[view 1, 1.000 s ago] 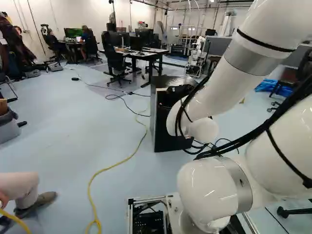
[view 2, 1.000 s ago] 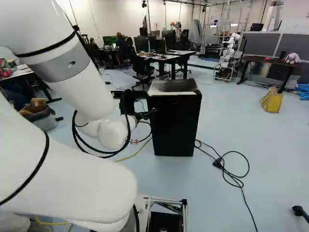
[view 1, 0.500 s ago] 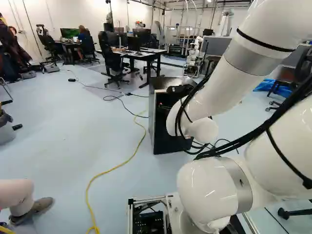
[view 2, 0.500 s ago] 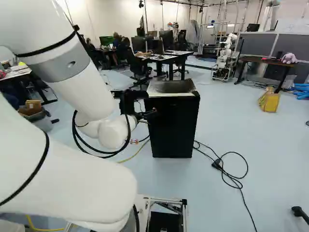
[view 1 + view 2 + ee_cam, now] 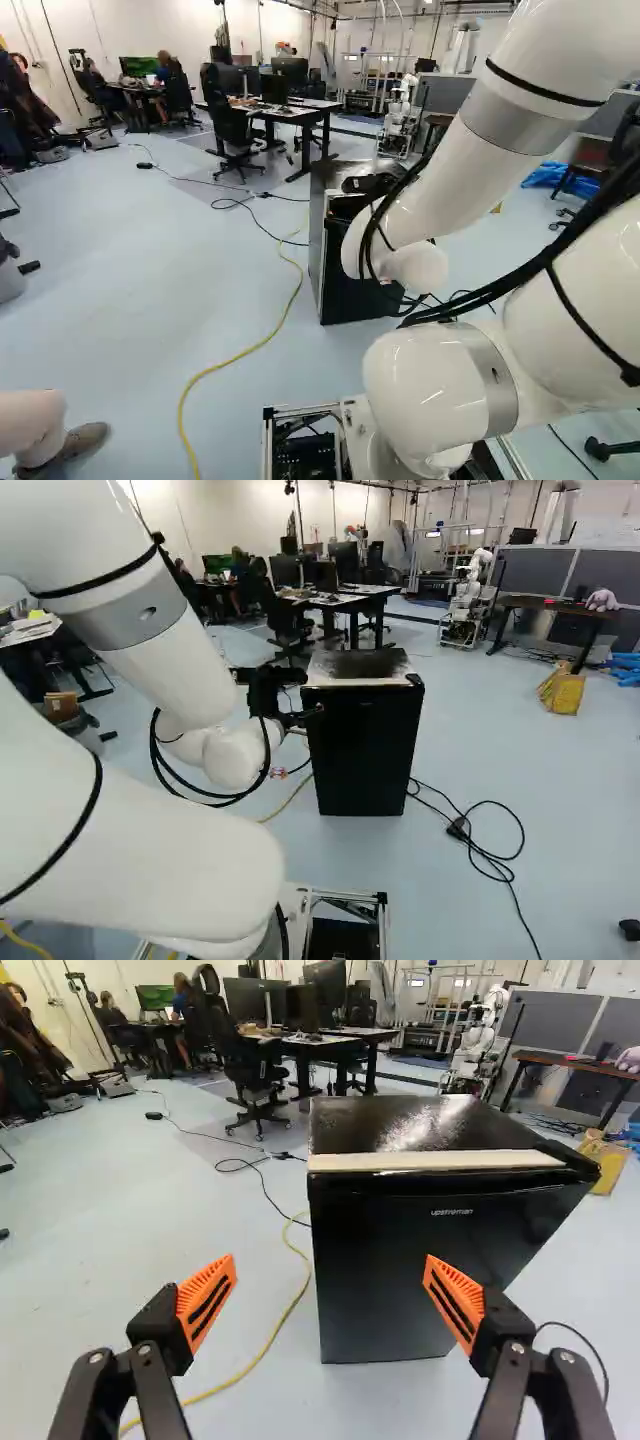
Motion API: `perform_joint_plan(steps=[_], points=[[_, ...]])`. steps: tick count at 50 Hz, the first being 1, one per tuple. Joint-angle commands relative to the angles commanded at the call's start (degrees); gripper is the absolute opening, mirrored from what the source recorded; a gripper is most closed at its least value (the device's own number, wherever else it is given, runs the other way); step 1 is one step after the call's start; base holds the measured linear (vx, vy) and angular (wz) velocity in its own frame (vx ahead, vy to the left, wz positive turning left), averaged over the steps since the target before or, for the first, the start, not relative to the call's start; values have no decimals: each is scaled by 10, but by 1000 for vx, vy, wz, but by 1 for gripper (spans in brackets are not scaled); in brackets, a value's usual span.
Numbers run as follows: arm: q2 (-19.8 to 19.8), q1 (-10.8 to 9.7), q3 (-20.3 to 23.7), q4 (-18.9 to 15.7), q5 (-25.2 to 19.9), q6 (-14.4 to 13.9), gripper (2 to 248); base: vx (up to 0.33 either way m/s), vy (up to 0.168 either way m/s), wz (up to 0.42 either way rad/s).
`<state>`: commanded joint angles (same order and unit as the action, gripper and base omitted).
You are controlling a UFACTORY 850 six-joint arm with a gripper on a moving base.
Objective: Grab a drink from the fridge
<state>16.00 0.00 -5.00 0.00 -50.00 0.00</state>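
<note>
Fridge [image 5: 400, 1280] stood upright on floor [image 5: 560, 830], ahead of gripper [image 5: 300, 717], pale strip [image 5: 430, 1161] along front edge of its top, dark front towards arm [image 5: 170, 670]. In wrist view, gripper [image 5: 330, 1265] was released, orange pads [image 5: 207, 1300] spread well apart, nothing between them. Yellow cable [image 5: 283, 1325] ran over floor beside fridge; looped black cable [image 5: 490, 803] lay on its other side. Person's shoe [image 5: 80, 440] showed at lower left of left base view. Beyond fridge: desk [image 5: 340, 1039], office chair [image 5: 255, 1070], another robot [image 5: 468, 595].
</note>
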Motion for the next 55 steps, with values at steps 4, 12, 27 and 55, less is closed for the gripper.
perform_joint_plan(steps=[4,12,27,55], points=[[0,0,0,0,0,0,247,113,78,-27],[0,0,0,0,0,0,247,113,78,-21],[0,0,0,0,0,0,247,65,68,-15],[-17,28,-14,36,-9,0,247,-1,-3,1]])
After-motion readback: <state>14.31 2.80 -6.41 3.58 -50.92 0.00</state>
